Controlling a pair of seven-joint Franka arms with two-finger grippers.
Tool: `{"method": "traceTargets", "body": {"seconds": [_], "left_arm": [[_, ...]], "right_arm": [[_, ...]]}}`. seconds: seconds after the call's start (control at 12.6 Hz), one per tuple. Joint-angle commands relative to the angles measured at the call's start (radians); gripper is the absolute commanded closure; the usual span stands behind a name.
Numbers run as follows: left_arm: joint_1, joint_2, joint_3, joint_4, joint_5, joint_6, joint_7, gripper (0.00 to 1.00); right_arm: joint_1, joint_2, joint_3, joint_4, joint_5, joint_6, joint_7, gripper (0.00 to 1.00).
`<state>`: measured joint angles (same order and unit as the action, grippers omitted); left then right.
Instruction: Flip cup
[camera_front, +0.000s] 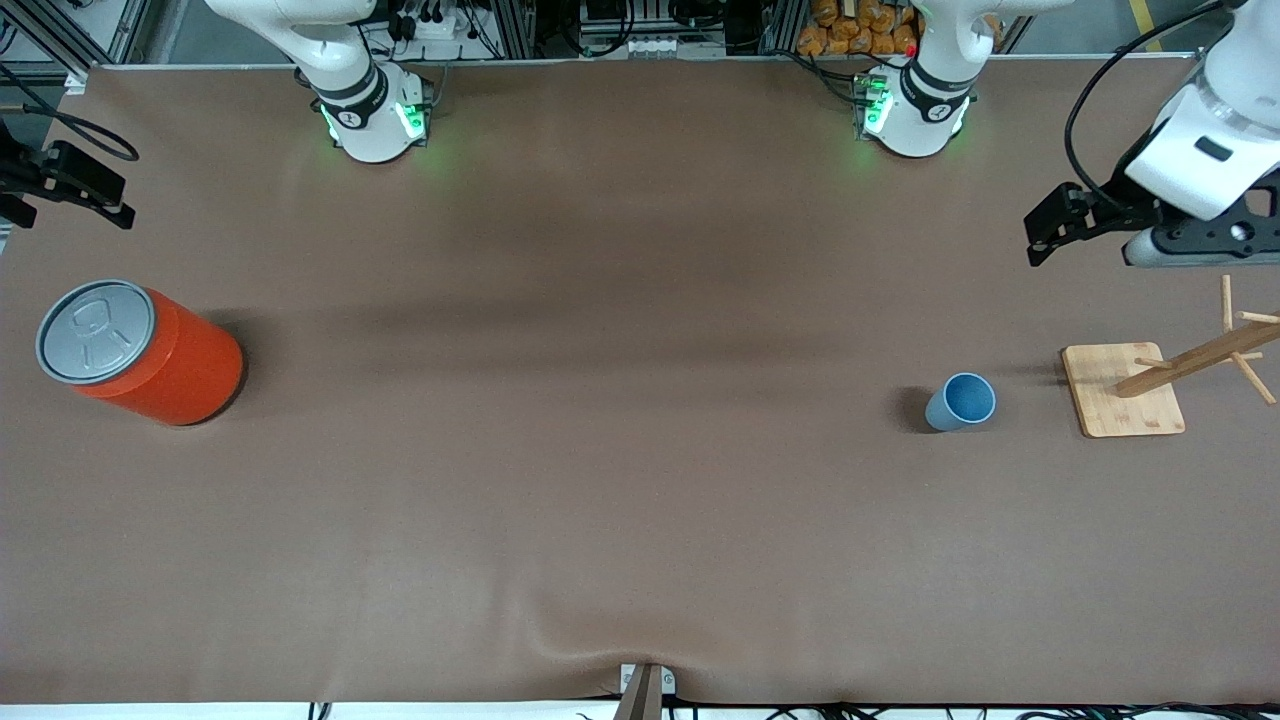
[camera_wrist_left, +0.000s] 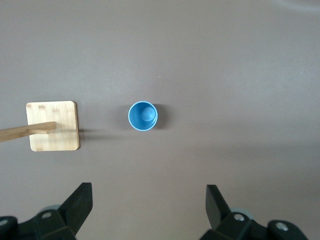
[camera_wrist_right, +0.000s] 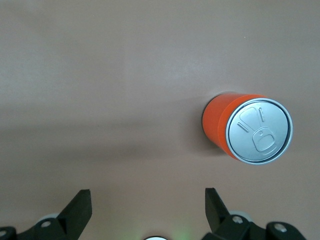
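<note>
The small light-blue cup (camera_front: 960, 402) stands upright on the brown table, mouth up, toward the left arm's end. In the left wrist view the cup (camera_wrist_left: 143, 115) shows from above with its inside visible. My left gripper (camera_front: 1036, 236) hangs high in the air near the table's edge at that end, apart from the cup; in its wrist view the left gripper (camera_wrist_left: 149, 192) is open and empty. My right gripper (camera_front: 112, 200) is up in the air at the right arm's end; in its wrist view the right gripper (camera_wrist_right: 148, 197) is open and empty.
A wooden peg rack on a square wooden base (camera_front: 1122, 390) stands beside the cup, toward the left arm's end, and shows in the left wrist view (camera_wrist_left: 54, 126). A big orange-red can with a grey lid (camera_front: 140, 350) stands at the right arm's end and shows in the right wrist view (camera_wrist_right: 247, 127).
</note>
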<state>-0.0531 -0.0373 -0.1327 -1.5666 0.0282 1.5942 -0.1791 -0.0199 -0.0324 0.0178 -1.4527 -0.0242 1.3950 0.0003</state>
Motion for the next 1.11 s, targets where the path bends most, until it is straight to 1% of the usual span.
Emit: {"method": "traceTargets", "body": {"seconds": [0.0,0.24,0.4,0.47,0.79,0.95,1.03], "left_arm": [[-0.01,-0.012,0.033,0.025,0.013,-0.022,0.027,0.0],[-0.022,-0.021,0.05,0.011,0.024,-0.016,0.096,0.0],[-0.025,-0.03,0.109,0.002,0.019,-0.025,0.176,0.0],[-0.024,-0.033,0.116,-0.007,0.016,-0.026,0.181,0.0],[-0.022,-0.053,0.116,-0.004,0.009,-0.091,0.162,0.0],[-0.027,-0.067,0.107,-0.006,0.006,-0.115,0.058,0.0],[-0.03,-0.066,0.107,-0.006,0.006,-0.115,0.056,0.0]], "right_arm": [[-0.005,-0.012,0.007,-0.005,0.012,-0.002,0.017,0.0],[-0.006,-0.012,0.007,-0.005,0.012,-0.004,0.013,0.0],[-0.006,-0.012,0.007,-0.006,0.012,-0.001,0.013,0.0],[-0.006,-0.012,0.007,-0.006,0.012,-0.001,0.013,0.0],[-0.009,-0.012,0.007,-0.009,0.013,0.001,0.009,0.0],[-0.008,-0.012,0.007,-0.009,0.013,-0.001,0.009,0.0],[-0.009,-0.012,0.007,-0.009,0.015,-0.001,0.009,0.0]]}}
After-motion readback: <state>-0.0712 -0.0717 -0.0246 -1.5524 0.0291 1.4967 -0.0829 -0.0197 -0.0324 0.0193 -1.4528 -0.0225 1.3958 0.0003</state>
